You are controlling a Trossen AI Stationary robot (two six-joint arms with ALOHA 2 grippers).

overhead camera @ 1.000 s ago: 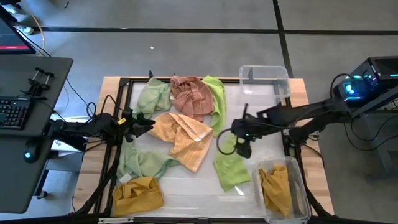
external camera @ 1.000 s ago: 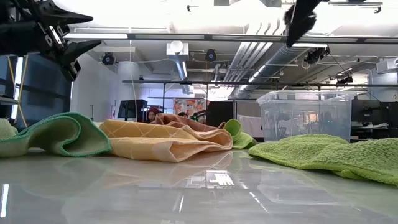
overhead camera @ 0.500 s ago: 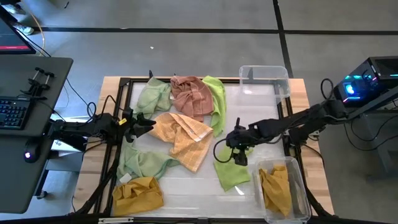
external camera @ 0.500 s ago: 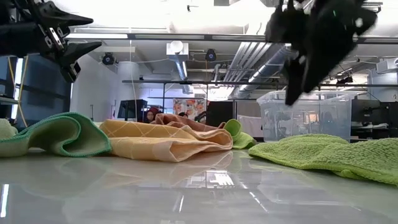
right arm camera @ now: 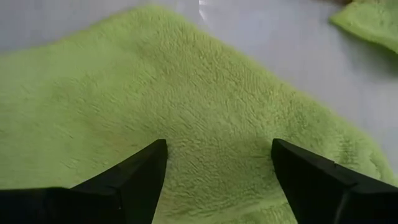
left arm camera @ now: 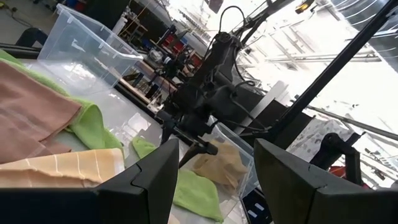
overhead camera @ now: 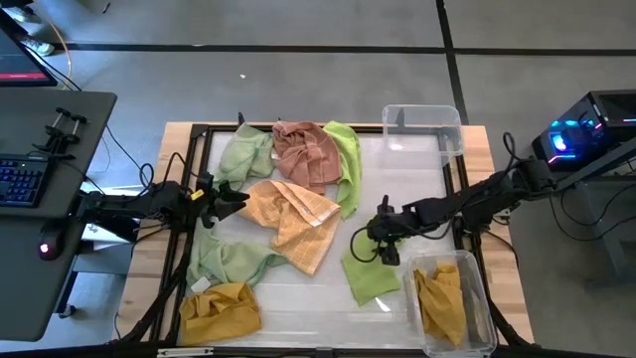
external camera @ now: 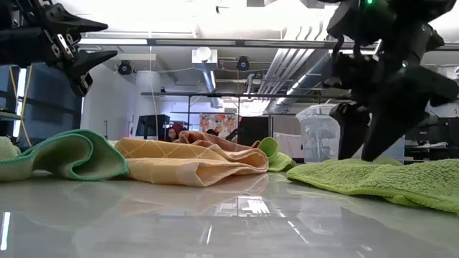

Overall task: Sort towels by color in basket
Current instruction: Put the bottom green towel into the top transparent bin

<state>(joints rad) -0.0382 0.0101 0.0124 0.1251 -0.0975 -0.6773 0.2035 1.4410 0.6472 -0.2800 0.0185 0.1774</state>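
Distance decides it: the bright green towel point(overhead camera: 370, 273) lies flat on the table just beside the clear bin point(overhead camera: 475, 328) holding a mustard towel point(overhead camera: 441, 301), and the right gripper point(overhead camera: 385, 243) hangs directly over the towel's upper edge, fingers spread and empty. The left gripper point(overhead camera: 227, 199), also spread and empty, waits well away from that bin, beyond the peach towel point(overhead camera: 290, 219).

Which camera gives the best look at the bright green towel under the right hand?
The high view: the whole bright green towel shows, below the right hand. The right wrist view shows only its pile close up, the low view its edge, the left wrist view a part.
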